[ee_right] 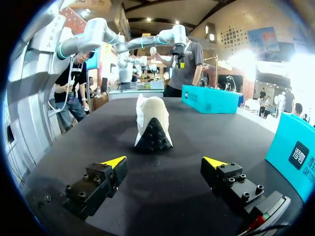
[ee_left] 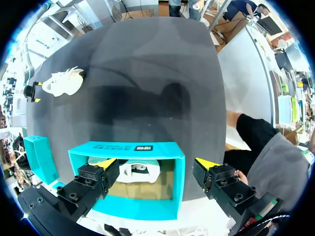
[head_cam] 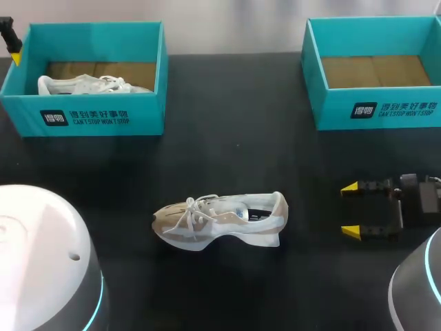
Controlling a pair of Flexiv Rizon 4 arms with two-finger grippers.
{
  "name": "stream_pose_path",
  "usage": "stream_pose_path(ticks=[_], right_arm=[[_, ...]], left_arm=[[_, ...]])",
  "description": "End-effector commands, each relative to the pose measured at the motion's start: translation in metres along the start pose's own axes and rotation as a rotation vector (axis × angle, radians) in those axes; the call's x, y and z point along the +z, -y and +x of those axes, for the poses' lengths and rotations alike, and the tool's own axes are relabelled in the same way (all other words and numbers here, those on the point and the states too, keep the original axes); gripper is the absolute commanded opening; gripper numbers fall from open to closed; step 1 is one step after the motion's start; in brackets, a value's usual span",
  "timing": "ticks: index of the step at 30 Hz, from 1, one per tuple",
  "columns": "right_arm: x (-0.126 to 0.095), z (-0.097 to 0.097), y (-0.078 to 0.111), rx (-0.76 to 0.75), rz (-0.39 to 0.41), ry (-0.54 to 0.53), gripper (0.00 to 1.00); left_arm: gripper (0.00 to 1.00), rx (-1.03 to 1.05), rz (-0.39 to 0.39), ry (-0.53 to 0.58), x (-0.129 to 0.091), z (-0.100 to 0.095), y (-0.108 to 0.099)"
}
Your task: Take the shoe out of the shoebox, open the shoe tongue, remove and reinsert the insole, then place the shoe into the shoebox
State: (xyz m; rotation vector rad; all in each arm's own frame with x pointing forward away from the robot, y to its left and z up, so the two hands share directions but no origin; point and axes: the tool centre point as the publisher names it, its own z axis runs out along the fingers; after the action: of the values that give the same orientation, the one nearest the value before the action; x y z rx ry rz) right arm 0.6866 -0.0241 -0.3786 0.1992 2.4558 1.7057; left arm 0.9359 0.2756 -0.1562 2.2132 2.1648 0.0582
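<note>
One shoe (head_cam: 219, 221) lies mid counter (head_cam: 234, 158), likely light and soft; your right hand (head_cam: 351, 209) gapes wide, so pinch the stiffer heel.

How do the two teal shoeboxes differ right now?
The left shoebox holds a white shoe; the right shoebox shows only its bare brown floor. The left gripper hangs open by the left shoebox; no gripper is by the right shoebox. Both are teal, lidless, with the same front print.
</note>
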Motion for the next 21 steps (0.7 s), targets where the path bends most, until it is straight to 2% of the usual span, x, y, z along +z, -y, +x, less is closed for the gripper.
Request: stream_pose_path(ticks=[1,5,7,19,21], right_arm=[[0.016,0.004,0.003,0.002,-0.035,0.014,1.0],[0.03,0.01,-0.002,0.009,-0.029,0.02,1.0],[0.037,0.012,-0.007,0.01,0.001,0.022,1.0],[0.037,0.012,-0.007,0.01,0.001,0.022,1.0],[0.047,0.014,-0.013,0.031,-0.001,0.005,1.0]], left_arm=[[1.0,0.0,-0.002,-0.002,-0.001,0.0,0.001],[1.0,0.0,-0.002,-0.002,-0.001,0.0,0.001],[1.0,0.0,-0.002,-0.002,-0.001,0.0,0.001],[1.0,0.0,-0.002,-0.002,-0.001,0.0,0.001],[1.0,0.0,-0.002,-0.002,-0.001,0.0,0.001]])
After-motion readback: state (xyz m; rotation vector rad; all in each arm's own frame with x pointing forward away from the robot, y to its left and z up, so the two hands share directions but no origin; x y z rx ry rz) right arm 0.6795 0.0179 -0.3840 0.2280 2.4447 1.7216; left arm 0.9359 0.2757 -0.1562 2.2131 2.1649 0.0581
